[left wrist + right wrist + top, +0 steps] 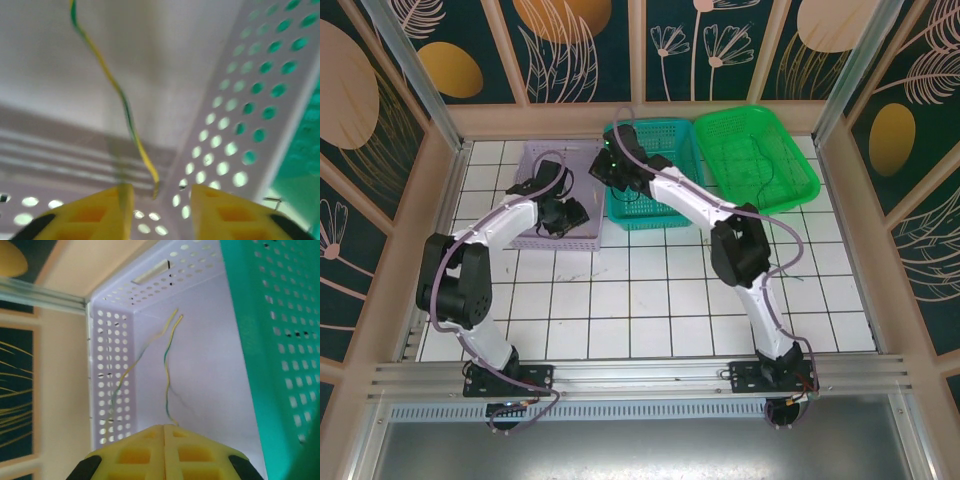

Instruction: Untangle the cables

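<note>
Lilac basket (pixel 530 155), teal basket (pixel 665 135), green basket (pixel 720 130) — adjacent

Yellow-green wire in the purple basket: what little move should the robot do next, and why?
Probably the right gripper lifts gently, drawing the yellow-green wire out of the purple basket: it is shut on that wire, while the left gripper stands open, gripping nothing.

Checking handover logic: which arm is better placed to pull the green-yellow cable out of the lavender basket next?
Right, probably. The right claw is shut on the green-yellow cable, which hangs from it into the lavender basket. The left claw stands open, the cable's end loose between its fingers.
</note>
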Tool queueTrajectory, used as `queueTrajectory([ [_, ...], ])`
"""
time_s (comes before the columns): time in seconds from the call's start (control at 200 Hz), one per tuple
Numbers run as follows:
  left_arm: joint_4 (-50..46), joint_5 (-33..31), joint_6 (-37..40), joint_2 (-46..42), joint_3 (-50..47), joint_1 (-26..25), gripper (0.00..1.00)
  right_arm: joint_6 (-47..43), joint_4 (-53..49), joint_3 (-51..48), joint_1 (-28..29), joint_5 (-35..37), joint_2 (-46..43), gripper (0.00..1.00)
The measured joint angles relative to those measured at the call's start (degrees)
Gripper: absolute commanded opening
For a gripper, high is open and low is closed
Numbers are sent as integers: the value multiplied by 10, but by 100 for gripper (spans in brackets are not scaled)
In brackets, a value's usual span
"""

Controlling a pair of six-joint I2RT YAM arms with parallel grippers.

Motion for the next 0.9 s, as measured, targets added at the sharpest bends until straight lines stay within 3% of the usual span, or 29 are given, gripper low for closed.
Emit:
queueTrajectory([
  [0.215, -44, -60, 11, -57, 14, 0, 73, -56, -27, 70, 3, -1, 32, 0],
  [0.405, -48, -75, 45, -111, 57, 0, 65, -83, -31, 88, 1, -14, 33, 0],
  [0.651, 7, -21, 142, -108, 57, 0, 61, -99, -75, 103, 0, -31, 42, 0],
  [0.896, 121, 27, 269, -108, 15, 0, 68, -98, -128, 109, -3, -56, 42, 0],
])
